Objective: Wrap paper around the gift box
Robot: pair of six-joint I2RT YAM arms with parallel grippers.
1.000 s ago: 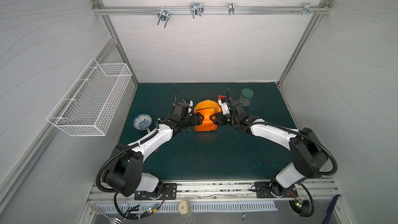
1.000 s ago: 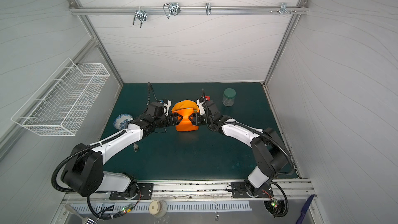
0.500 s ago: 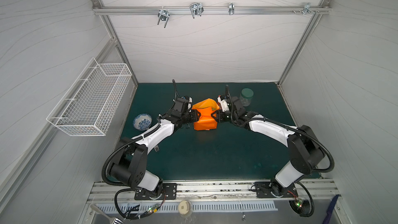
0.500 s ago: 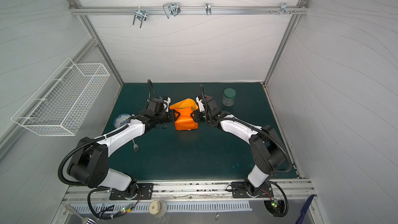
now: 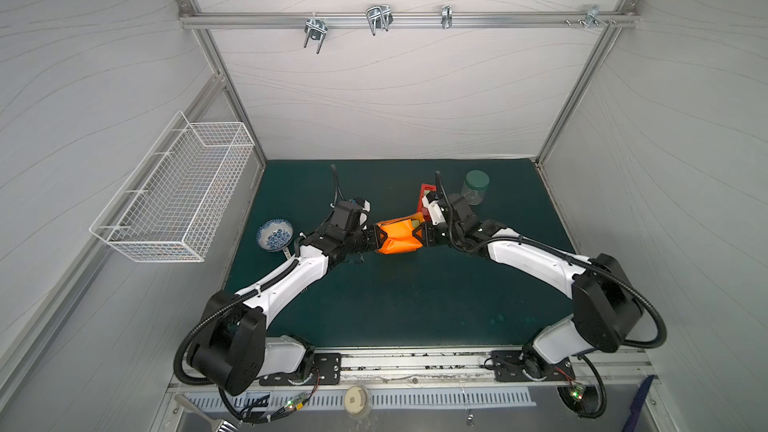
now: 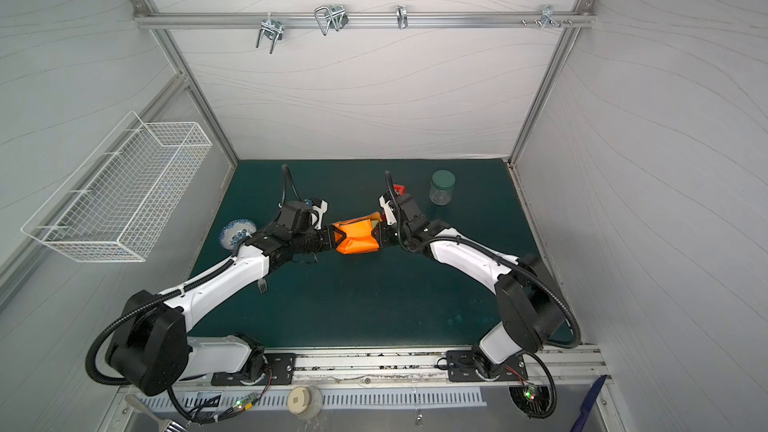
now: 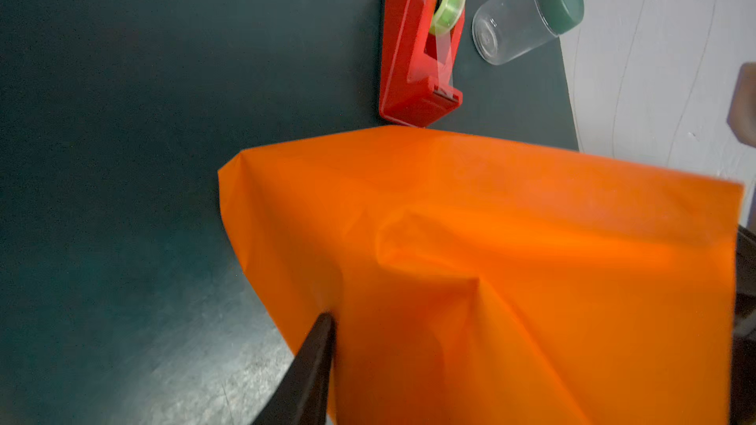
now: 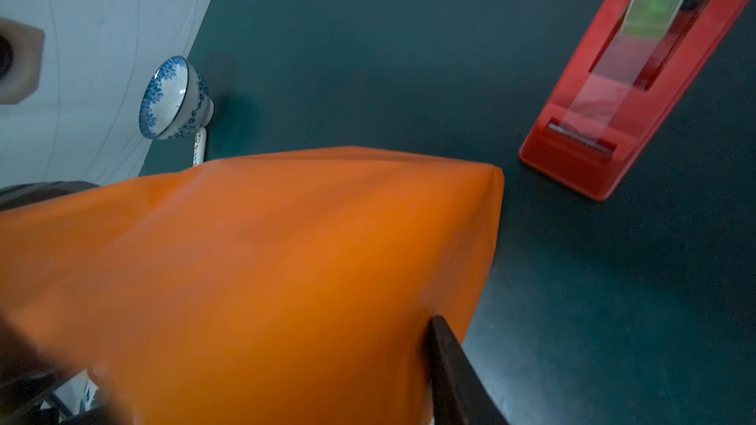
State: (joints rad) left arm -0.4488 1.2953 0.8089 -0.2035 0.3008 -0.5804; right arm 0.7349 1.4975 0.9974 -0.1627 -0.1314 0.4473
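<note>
The orange paper (image 5: 397, 238) (image 6: 357, 236) is folded round the gift box in the middle of the green mat. Only a small olive sliver of the gift box (image 5: 416, 223) shows at the bundle's far right corner. My left gripper (image 5: 377, 238) is shut on the bundle's left end and my right gripper (image 5: 420, 236) on its right end. In the left wrist view one dark finger (image 7: 321, 345) presses into the paper (image 7: 491, 259). In the right wrist view one finger (image 8: 444, 345) also presses the paper (image 8: 266, 259). The other fingers are hidden behind the sheet.
A red tape dispenser (image 5: 426, 197) (image 7: 417, 59) stands just behind the bundle, with a green-lidded clear jar (image 5: 475, 187) to its right. A blue-patterned bowl (image 5: 275, 234) sits at the left, a fork (image 6: 262, 284) lies under the left arm, and a wire basket (image 5: 178, 189) hangs on the left wall.
Both grippers have closed in on the ends of the paper bundle. The raised far flap has come down, so the bundle looks flatter.
</note>
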